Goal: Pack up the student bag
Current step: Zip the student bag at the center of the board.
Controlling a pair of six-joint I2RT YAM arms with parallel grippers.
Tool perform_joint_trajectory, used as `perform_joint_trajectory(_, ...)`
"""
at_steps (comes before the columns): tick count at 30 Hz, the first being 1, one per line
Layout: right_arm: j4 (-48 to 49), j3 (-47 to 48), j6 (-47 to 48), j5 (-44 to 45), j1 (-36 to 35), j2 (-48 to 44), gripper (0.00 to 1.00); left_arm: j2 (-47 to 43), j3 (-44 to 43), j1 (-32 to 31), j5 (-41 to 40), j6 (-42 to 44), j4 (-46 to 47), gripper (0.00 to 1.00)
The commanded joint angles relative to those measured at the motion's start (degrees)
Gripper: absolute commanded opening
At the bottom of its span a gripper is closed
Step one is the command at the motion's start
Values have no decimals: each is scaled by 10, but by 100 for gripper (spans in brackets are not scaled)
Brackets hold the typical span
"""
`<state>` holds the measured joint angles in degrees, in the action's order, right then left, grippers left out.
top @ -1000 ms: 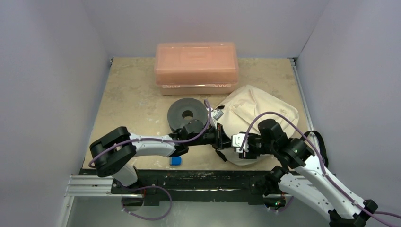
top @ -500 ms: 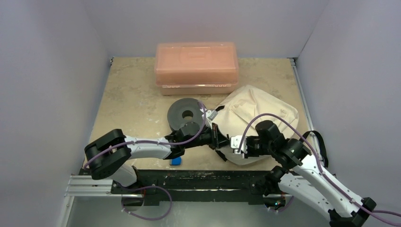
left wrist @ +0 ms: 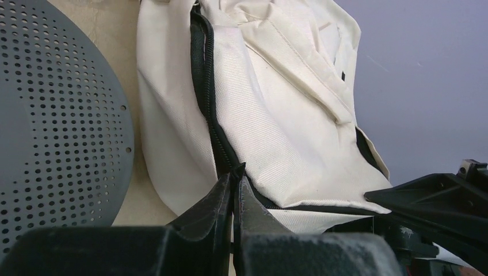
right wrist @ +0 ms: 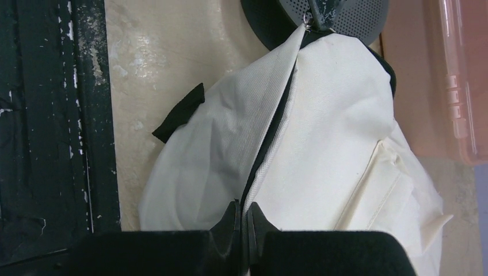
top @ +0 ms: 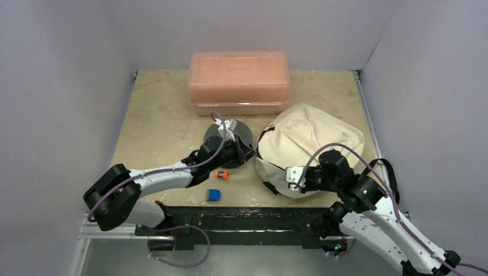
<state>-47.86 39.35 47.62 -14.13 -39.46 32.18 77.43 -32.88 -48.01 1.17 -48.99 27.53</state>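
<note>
Cream bag [top: 313, 138] slumps on the counter [top: 161, 115], black zip [right wrist: 275, 129] across it. Left claw [left wrist: 236, 172] and right claw [right wrist: 241, 210] both pinch that zip tight; the grip itself is hard to see.

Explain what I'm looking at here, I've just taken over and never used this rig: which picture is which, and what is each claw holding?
The machine is a left arm and a right arm, bolted at the near edge of a beige table. The wide picture looks down from above and behind them. The other two come from a camera on each wrist. On the table lie a salmon-pink plastic box, a grey perforated disc, a cream fabric backpack, a small blue block and a small orange piece. The left gripper is shut on the backpack's black zip, beside the disc. The right gripper is shut on the same zip line at the bag's near end.
</note>
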Motion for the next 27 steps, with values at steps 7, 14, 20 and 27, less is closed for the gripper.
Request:
perform_joint_trajectory(7, -37, 13, -11, 43, 3, -29, 51, 28, -77, 0, 93, 53, 29, 0)
perform_joint_trajectory(14, 59, 30, -34, -23, 3, 3, 85, 19, -98, -73, 89, 14, 28, 0)
perform_joint_trajectory(20, 157, 45, -102, -69, 3, 104, 81, 16, -103, -89, 80, -1, 33, 0)
perform_joint_trajectory(27, 185, 55, -135, -54, -21, 154, 67, 16, -115, -89, 81, 4, 27, 0)
